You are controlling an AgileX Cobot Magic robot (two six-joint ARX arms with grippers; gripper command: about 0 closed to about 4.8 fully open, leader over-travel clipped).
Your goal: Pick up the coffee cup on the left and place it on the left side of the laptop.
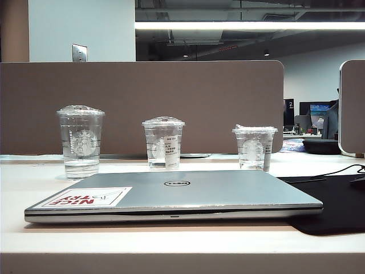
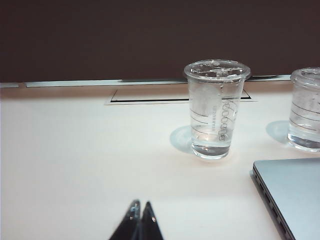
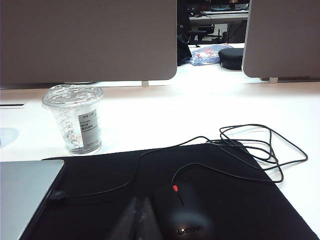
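Room first: I see an office with a bright ceiling light strip (image 1: 250, 25), a pale wall with a metal wall plate (image 1: 79, 52), and a brown partition (image 1: 142, 103) running behind the white bench (image 1: 171, 242). A second partition panel (image 1: 353, 105) stands at the right edge, with cluttered desks visible through the gap between the two.

On the bench, the laptop (image 1: 188, 194) lies closed, silver, with the "NICE TRY" sticker (image 1: 85, 197) on its near left corner. A black mat (image 3: 165, 200) sits just right of it, carrying a black mouse (image 3: 182, 215) with a looped cable (image 3: 250, 145).

Three clear cups stand in a row behind the laptop. The coffee cup (image 1: 81, 141) is tallest, domed lid, upright on the bench at far left, apart from the laptop, a little liquid at the bottom. The labelled cup (image 1: 163, 142) is in the middle, the shortest cup (image 1: 254, 147) at right near the mat's back edge.

Left gripper (image 2: 139, 207) shows only its dark tips low in the left wrist view, jaws clenched together on nothing, well short of the coffee cup. Right gripper (image 3: 136, 207) is blurred over the mat beside the mouse; its jaws look pressed together, holding nothing.
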